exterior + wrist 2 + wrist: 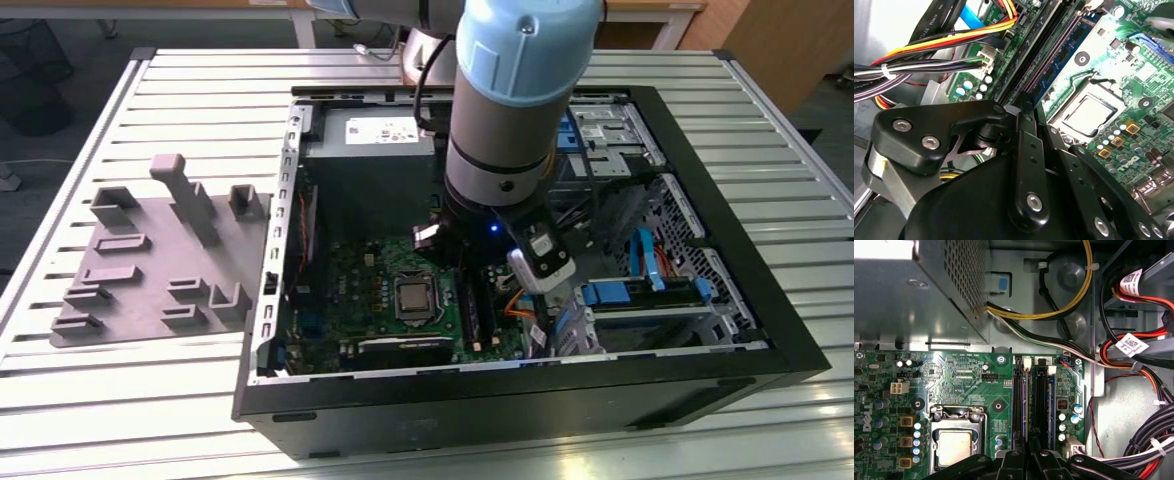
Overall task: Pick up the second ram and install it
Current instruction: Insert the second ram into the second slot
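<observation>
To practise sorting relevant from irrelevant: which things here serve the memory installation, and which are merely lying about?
In the job: black robot gripper; bluish-green memory stick with dark chips, in a slot; long black memory slots.
Lying about: grey plastic holder blocks; square silver processor; yellow and black cable bundle.

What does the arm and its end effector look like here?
The arm is a round silver-grey tube with a light blue joint cap and a black cable alongside. A small blue light glows near its wrist. The end effector is matte black, built of flat linkage bars joined by silver screws.
</observation>
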`<state>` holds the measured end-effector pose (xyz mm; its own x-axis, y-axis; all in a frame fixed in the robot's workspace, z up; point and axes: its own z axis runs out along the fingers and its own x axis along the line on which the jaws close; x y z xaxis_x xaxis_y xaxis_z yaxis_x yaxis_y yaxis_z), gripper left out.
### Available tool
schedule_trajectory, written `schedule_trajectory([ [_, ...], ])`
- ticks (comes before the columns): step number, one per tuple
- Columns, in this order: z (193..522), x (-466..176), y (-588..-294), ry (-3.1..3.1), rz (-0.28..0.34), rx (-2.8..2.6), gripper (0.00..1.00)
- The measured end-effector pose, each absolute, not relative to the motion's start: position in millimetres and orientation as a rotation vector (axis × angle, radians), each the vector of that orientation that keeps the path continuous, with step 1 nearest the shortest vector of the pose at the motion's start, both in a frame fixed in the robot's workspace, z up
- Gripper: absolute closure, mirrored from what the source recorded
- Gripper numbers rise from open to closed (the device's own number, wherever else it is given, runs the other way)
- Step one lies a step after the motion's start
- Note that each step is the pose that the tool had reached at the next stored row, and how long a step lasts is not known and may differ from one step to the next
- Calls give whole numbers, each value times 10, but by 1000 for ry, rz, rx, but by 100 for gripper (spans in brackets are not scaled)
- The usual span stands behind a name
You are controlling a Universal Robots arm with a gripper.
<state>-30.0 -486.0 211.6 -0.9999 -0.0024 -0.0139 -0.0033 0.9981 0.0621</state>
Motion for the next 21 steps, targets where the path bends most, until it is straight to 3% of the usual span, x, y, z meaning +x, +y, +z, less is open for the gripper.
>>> schedule_trajectory([
  [21, 2102, -276, -4869, 3127, 100, 1, 86],
])
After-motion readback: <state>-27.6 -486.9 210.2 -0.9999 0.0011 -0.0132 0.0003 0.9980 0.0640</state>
